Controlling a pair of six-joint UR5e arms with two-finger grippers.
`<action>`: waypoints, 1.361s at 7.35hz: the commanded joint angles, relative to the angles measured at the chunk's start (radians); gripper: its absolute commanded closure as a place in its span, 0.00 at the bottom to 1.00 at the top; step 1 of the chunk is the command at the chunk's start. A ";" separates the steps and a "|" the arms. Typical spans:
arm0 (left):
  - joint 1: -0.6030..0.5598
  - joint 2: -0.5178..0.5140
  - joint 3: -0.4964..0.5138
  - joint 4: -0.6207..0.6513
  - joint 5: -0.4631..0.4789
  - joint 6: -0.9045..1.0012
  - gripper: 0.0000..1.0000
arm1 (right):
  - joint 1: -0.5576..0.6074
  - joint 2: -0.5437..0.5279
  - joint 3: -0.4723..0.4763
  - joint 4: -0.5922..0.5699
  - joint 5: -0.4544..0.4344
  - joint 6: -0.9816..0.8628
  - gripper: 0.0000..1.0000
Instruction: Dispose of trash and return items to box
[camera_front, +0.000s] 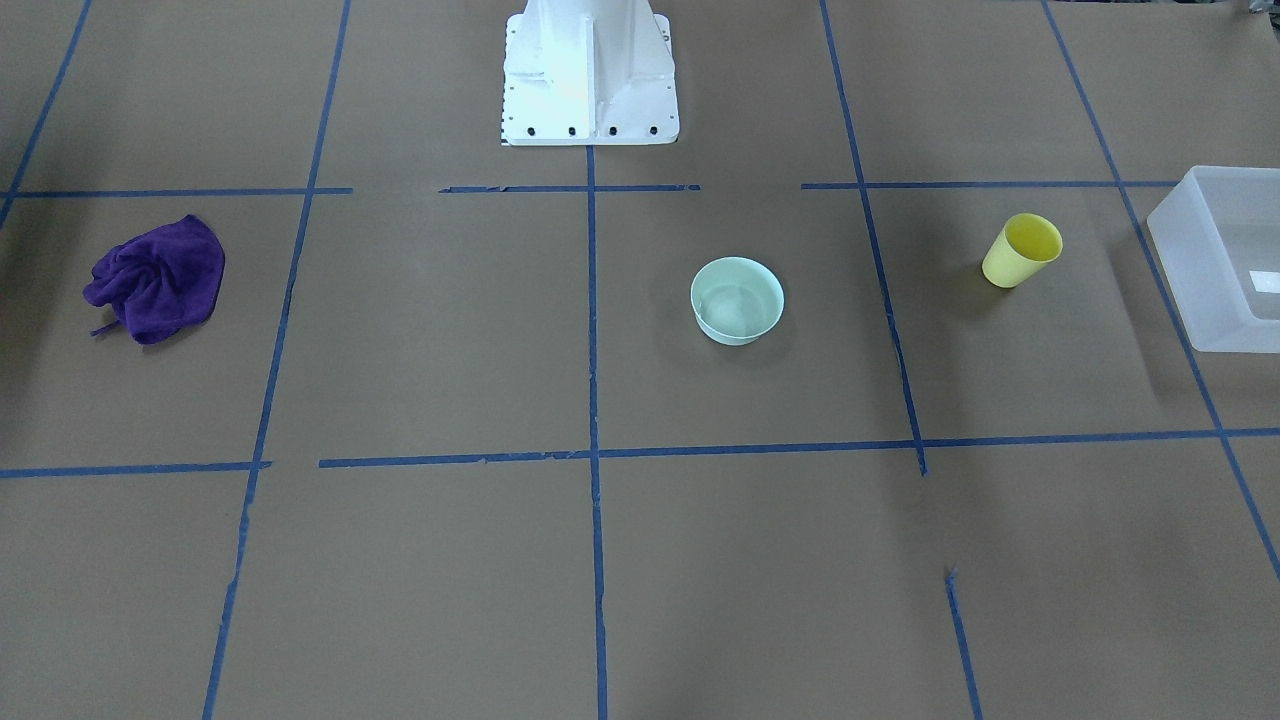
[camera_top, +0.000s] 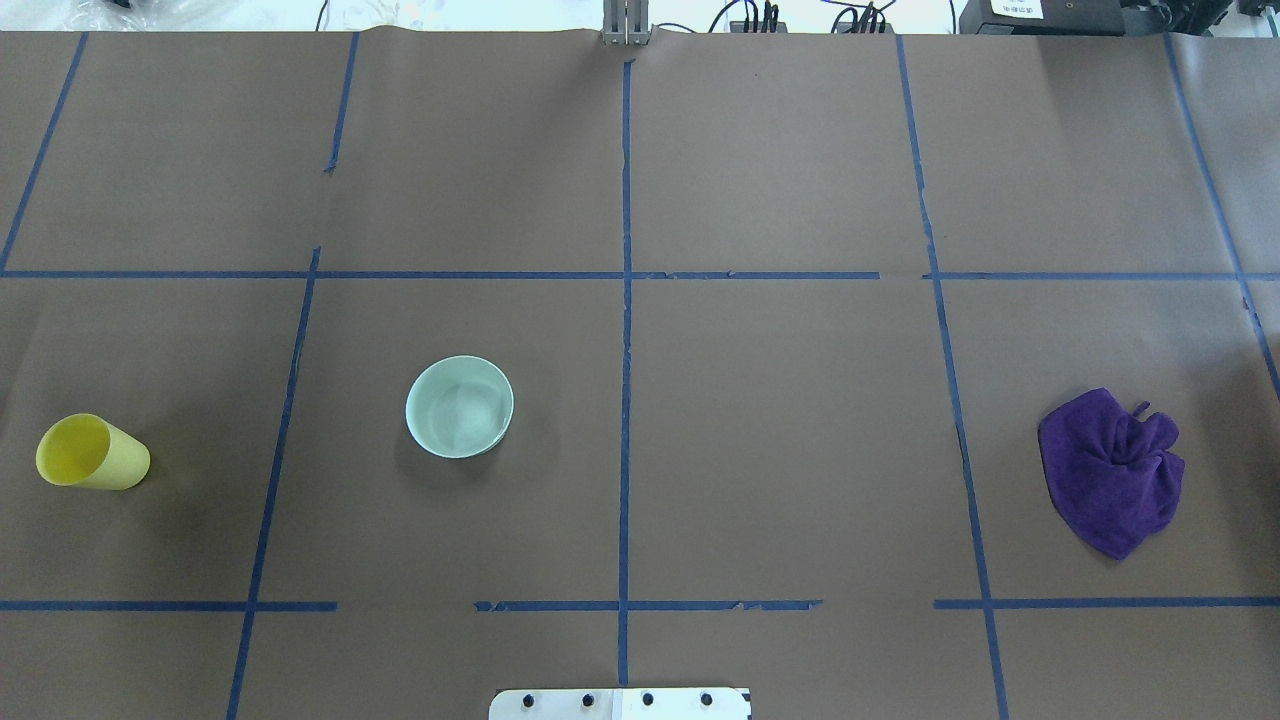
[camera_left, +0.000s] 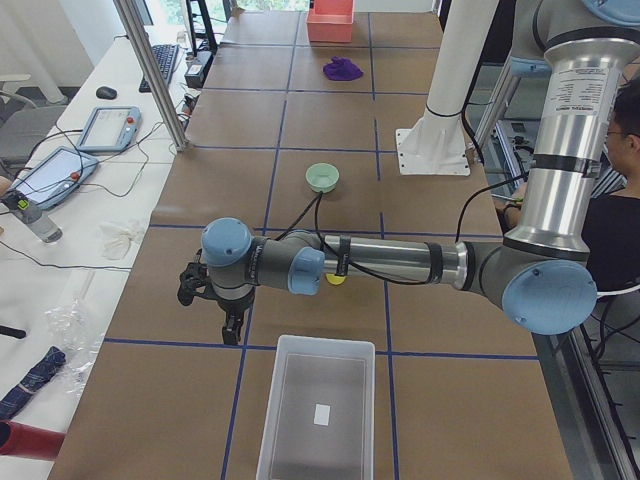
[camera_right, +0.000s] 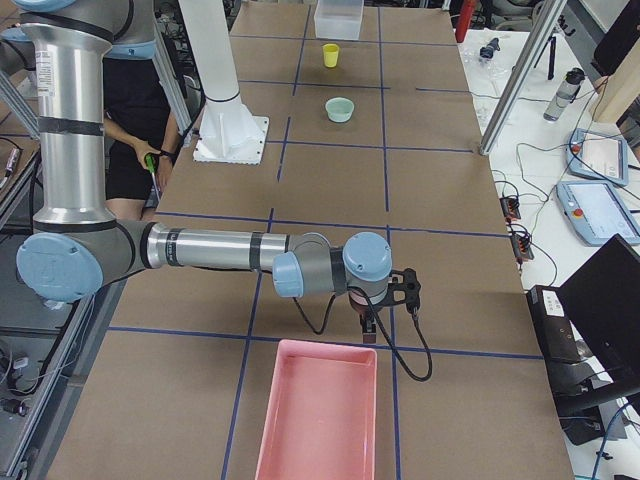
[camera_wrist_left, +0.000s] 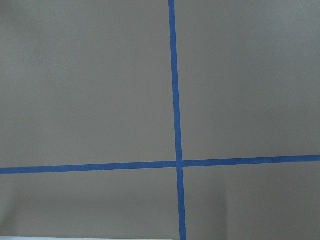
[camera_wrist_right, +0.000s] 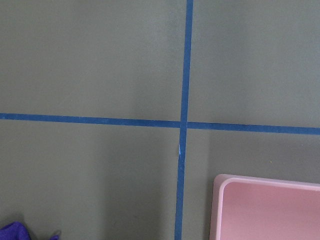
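Note:
The yellow cup (camera_front: 1022, 250) stands on the table on the robot's left side, also in the overhead view (camera_top: 92, 453). The mint-green bowl (camera_front: 737, 300) sits upright nearer the centre (camera_top: 459, 406). The frosted white box (camera_front: 1190, 270) stands at the table's left end (camera_left: 272, 400), beyond the cup. My left gripper (camera_left: 228, 325) hangs over bare table just beside the box. My right gripper (camera_right: 368, 328) hangs at the opposite end, next to a pink tray. Both show only in side views, so I cannot tell whether they are open or shut.
A crumpled purple cloth (camera_front: 157, 278) lies on the robot's right side (camera_top: 1112, 468). A pink tray (camera_right: 318, 410) stands at the right end; its corner shows in the right wrist view (camera_wrist_right: 265, 207). The white robot base (camera_front: 590, 75) stands at the table's edge. Blue tape lines grid the brown table.

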 joint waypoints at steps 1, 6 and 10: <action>0.000 -0.003 -0.017 -0.002 -0.002 0.000 0.00 | 0.001 -0.001 0.003 0.000 -0.001 0.000 0.00; 0.242 0.142 -0.334 -0.093 0.005 -0.376 0.00 | 0.001 -0.001 0.032 0.003 -0.004 0.008 0.00; 0.519 0.386 -0.341 -0.605 0.124 -0.816 0.00 | 0.001 0.004 0.041 0.002 -0.009 0.052 0.00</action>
